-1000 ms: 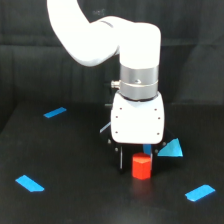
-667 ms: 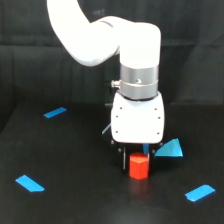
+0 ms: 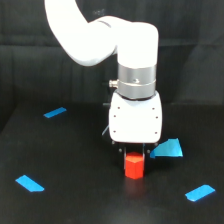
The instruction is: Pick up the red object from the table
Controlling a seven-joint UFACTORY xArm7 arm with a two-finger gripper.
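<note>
- The end effector [image 3: 134, 153] is hanging right over the red object [image 3: 134, 166]; its grip state is hidden.
- The red object is sitting on the counter [image 3: 75, 200], just beside the blue rectangle [image 3: 166, 148].

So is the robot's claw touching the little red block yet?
Cannot tell. In the exterior view the gripper sits right over the small matte red block, its top still visible, but no gap or contact shows plainly.

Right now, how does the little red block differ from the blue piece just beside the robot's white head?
The small red block stands up chunky from the black table; the blue tape piece lies flat. The block sits directly under the gripper; the tape lies off toward the exterior view's right. Both rest on the table.
</note>
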